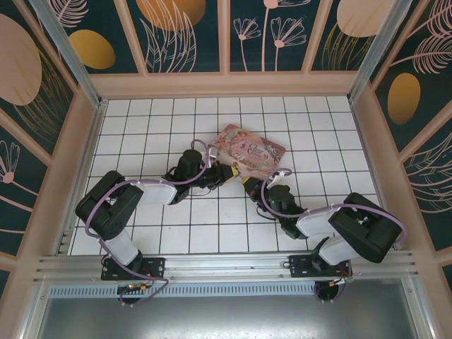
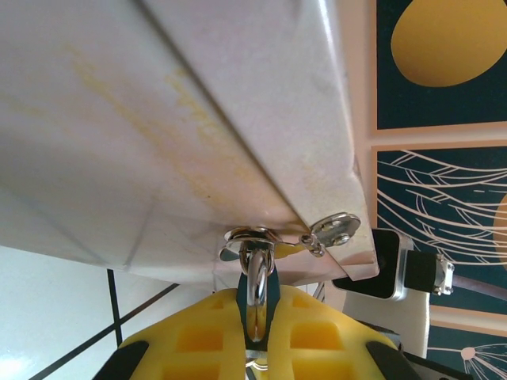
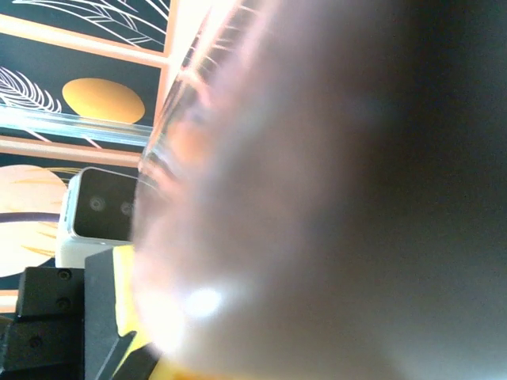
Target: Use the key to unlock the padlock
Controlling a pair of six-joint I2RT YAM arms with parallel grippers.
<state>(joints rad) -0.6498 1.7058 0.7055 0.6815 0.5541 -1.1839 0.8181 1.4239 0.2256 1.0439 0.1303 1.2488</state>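
On the tiled table [image 1: 141,127], the 2 arms reach inward and meet at the near edge of a pink picture tin [image 1: 254,148].

The left claw [image 1: 224,174] sits just left of that meeting spot, with the tin directly ahead of it. In its wrist view its 2 yellow fingers [image 2: 190,332] are pressed together on the padlock [image 2: 256,285]. The silvery loop stands upright between them, with thin strips of blue on either side. The padlock lies right at the fingertips, and the top of its loop passes through a small metal clasp [image 2: 249,235] on the tin's edge just above the claw. The tin's pale underside slopes over the claw and looks tilted up. Just right of the clasp, a small flat silvery tab [image 2: 337,229] hangs off the tin's corner; what it is cannot be told.

The right claw [image 1: 246,182] sits just right of the left one, close to it and at the same tin edge. It is pressed together. Its wrist view is a pink blur right against the lens, so whether it pinches anything cannot be told.
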